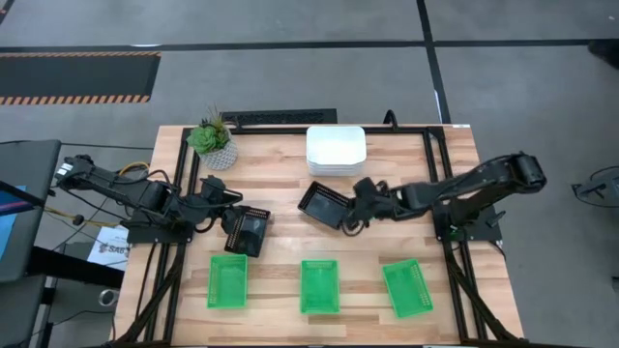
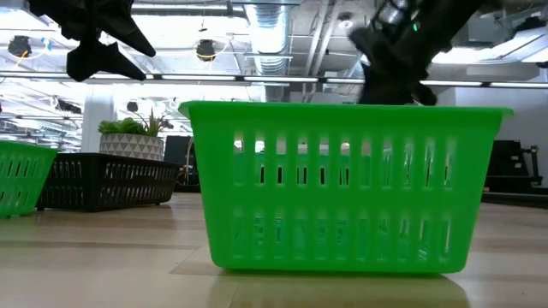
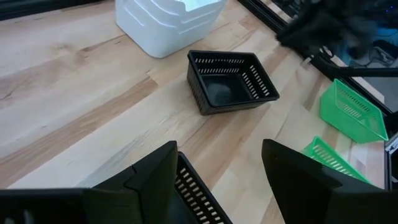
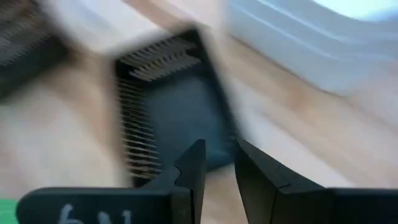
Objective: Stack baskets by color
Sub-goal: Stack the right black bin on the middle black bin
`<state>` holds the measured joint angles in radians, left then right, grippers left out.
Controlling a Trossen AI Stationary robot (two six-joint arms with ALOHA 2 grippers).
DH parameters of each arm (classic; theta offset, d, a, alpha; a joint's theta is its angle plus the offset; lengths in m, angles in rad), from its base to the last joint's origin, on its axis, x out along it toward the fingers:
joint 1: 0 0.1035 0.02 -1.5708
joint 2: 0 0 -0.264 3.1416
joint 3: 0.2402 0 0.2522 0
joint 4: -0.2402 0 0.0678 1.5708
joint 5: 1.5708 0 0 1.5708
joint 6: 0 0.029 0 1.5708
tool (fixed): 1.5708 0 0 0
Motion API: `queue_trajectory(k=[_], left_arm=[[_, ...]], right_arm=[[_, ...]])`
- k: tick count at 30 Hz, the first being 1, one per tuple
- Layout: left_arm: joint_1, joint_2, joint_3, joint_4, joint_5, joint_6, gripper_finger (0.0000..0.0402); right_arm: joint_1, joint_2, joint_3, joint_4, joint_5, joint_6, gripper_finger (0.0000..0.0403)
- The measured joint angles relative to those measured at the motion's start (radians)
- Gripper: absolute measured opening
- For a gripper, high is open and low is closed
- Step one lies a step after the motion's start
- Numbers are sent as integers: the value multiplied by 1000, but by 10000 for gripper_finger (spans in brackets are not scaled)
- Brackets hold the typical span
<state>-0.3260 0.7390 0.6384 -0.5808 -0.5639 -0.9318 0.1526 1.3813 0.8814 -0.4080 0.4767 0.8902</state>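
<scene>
1. We're on the black baskets now. The white baskets (image 1: 336,150) already sit as one pile at the back of the table (image 1: 280,184), and the three green baskets (image 1: 319,286) lie apart in a row along the front, not yet stacked.
2. The right gripper (image 1: 354,205) is at mid-table, its jaws nearly together and near a black basket (image 1: 324,204), not holding it. In the high view that basket looks tilted, but it is resting on the table.
3. The left gripper (image 1: 221,215) is at the table's left, right over another black basket (image 1: 249,232). In its wrist view the fingers (image 3: 155,180) stand wide apart with that basket's mesh rim between them, so nothing is clamped.
4. We count only two black baskets, though one may hide another.
5. Next, we reckon the right arm must grasp its basket, bring it over to the left one, square it up and lower it inside.
</scene>
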Motion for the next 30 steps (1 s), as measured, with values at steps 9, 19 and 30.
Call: queue_trajectory(k=[9,19,30], left_arm=[[0,0,0,-8,-18,2,224],[0,0,0,-12,13,-11,224],[0,0,0,-12,-21,-12,224]], right_arm=[[156,158,0,533,24,-76,106],[167,338,0,771,22,-139,106],[169,356,0,750,-12,-163,106]])
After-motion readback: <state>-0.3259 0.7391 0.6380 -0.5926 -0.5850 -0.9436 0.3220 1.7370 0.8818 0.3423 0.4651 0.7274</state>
